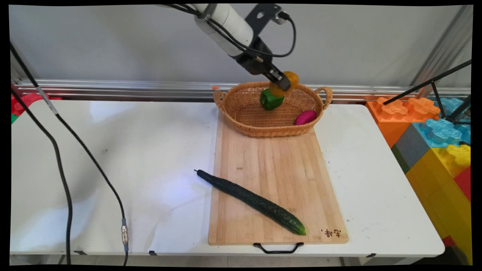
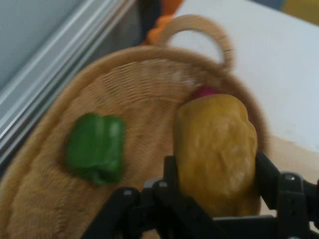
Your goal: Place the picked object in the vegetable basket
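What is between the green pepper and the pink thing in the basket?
Only bare wicker floor of the basket lies between the green pepper and the pink thing, seen in the main view.

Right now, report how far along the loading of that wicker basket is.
Done: green bell pepper and magenta oval vegetable lie in the woven wicker basket. In hand: black gripper holds a yellow-orange lumpy fruit above it. Left: long dark-green cucumber across the wooden cutting board edge.
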Tool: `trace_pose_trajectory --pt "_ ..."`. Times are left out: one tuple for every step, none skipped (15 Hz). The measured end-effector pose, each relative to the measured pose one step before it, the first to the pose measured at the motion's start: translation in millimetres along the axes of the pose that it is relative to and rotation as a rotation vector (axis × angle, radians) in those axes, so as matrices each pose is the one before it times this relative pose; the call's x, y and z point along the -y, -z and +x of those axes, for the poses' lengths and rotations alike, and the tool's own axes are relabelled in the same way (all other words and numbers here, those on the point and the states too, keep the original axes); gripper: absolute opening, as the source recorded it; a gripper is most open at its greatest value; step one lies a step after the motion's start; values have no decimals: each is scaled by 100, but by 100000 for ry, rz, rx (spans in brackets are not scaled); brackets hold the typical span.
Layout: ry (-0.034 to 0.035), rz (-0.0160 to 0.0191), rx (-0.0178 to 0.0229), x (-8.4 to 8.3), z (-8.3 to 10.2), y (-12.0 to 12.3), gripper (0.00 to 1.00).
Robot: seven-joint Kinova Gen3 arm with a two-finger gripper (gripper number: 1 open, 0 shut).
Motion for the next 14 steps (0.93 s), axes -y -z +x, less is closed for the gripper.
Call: trace_pose_trajectory --pt "3574 4113 1402 1466 -391 -753 0" --pt "3027 2906 2120 1172 -655 -978 0" --pt "1889 1711 1617 705 -488 -706 0" --pt "1099 992 1253 418 -342 -535 0" --pt "1573 1372 1733 582 -506 -704 0" --pt "987 1235 1240 515 -365 -576 0" --pt "848 1136 1181 474 -339 -596 0" --pt "665 1155 1075 467 -306 -556 0" --pt "502 897 777 351 -214 -422 0" --pt "559 1019 932 398 -253 -542 0" --pt "730 1074 980 455 -317 -620 0" --pt "703 1180 701 560 -295 -931 0" --pt "150 349 295 228 -101 -594 0" --pt "51 52 175 86 -54 -372 0"
